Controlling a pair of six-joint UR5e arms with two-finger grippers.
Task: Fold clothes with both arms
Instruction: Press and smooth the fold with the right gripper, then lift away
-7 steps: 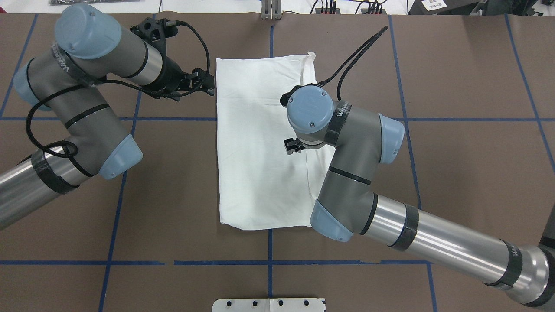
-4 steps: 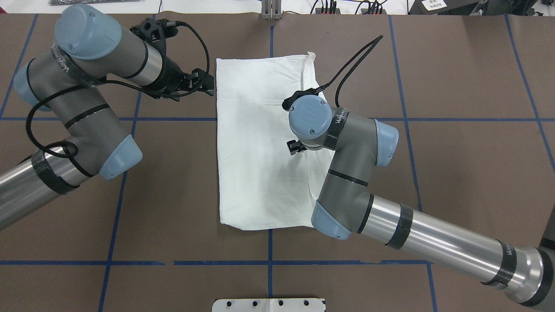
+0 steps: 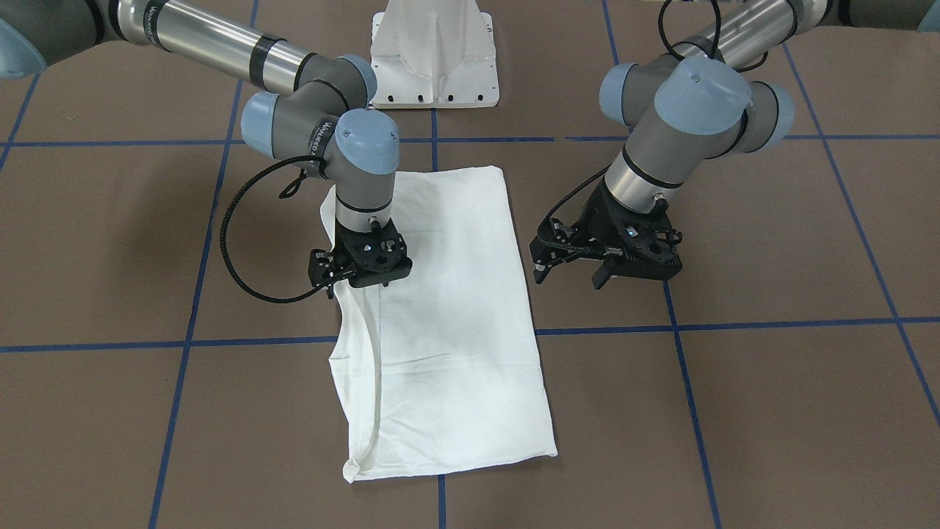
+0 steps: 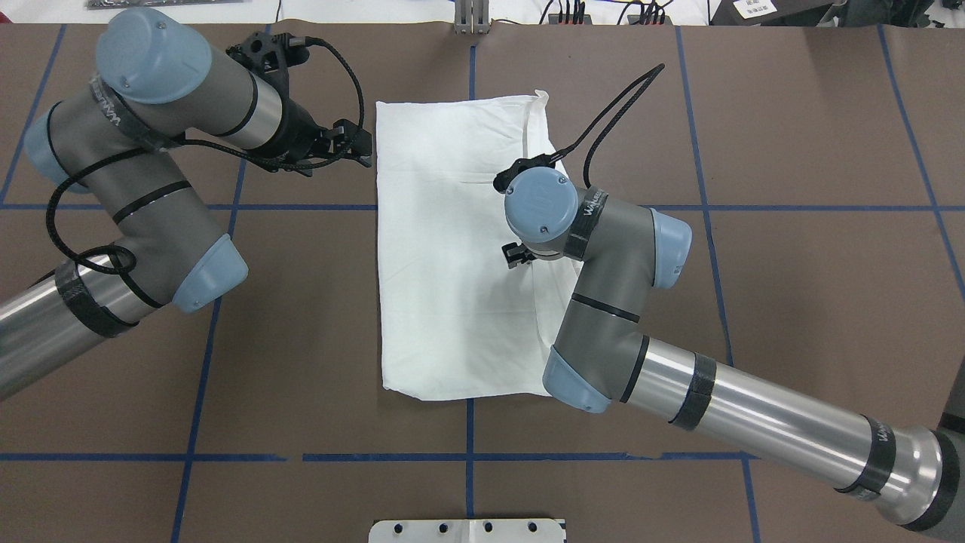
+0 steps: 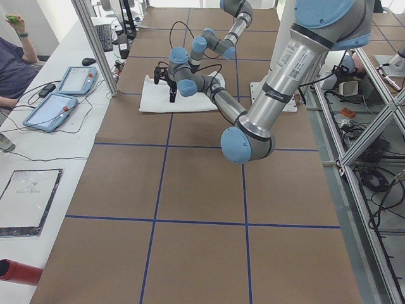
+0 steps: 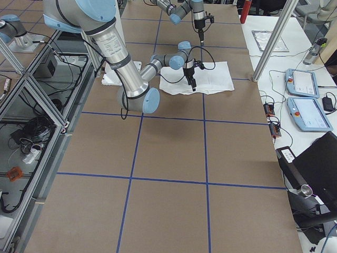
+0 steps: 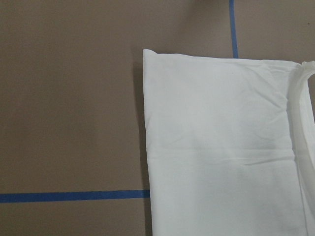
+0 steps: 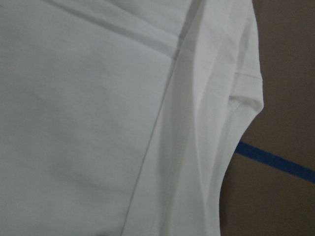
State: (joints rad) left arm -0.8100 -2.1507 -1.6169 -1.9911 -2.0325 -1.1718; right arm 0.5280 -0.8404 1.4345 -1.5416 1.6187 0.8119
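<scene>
The white T-shirt (image 3: 448, 330) (image 4: 445, 286) lies flat, folded into a long narrow rectangle at the table's middle. No text shows on it. My left gripper (image 3: 569, 278) (image 4: 367, 149) is open and hovers over bare table just beside the shirt's far left corner, touching nothing. The left wrist view shows that corner of the shirt (image 7: 221, 147). My right gripper (image 3: 358, 278) (image 4: 519, 255) points straight down over the shirt's right edge at mid-length, where a folded layer makes a ridge. It is open. In the right wrist view, the shirt (image 8: 98, 123) fills the frame close up.
The white pedestal base (image 3: 435, 59) (image 4: 467, 530) stands at the robot's side of the table. Blue tape lines divide the brown surface. A side bench holds tablets (image 5: 76, 79) with a person (image 5: 12, 57) seated there. Metal framing borders the robot's side.
My right wrist has shifted a little toward the robot along the shirt's right edge. The shirt and the left arm have stayed put.
</scene>
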